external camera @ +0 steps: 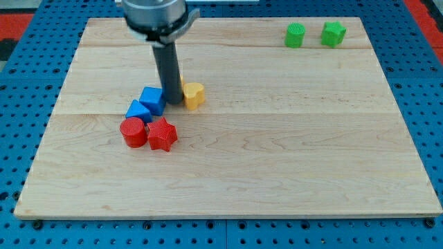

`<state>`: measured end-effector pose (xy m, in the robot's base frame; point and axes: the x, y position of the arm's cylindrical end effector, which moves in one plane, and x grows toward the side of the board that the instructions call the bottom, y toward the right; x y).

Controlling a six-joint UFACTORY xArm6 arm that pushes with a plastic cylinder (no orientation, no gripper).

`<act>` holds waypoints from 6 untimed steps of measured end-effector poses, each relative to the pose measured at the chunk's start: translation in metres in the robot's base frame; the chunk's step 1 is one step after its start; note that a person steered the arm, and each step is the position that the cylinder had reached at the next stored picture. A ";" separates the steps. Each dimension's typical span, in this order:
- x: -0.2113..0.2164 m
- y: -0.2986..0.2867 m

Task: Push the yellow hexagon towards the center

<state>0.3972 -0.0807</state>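
A yellow block (194,95), its shape partly hidden by the rod, lies left of the board's middle. My tip (173,104) rests on the board right at the yellow block's left side, between it and a blue cube (152,99). The dark rod rises from there toward the view's top. Whether the tip touches the yellow block I cannot tell.
A second blue block (138,110) lies left of the cube. A red cylinder (133,131) and a red star (162,134) sit just below them. Two green blocks (295,34) (333,33) stand at the top right. The wooden board (277,152) lies on a blue pegboard.
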 end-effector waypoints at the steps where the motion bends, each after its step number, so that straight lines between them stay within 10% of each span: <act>1: -0.023 0.008; 3: -0.034 -0.096; 5: -0.066 0.084; 6: -0.040 0.022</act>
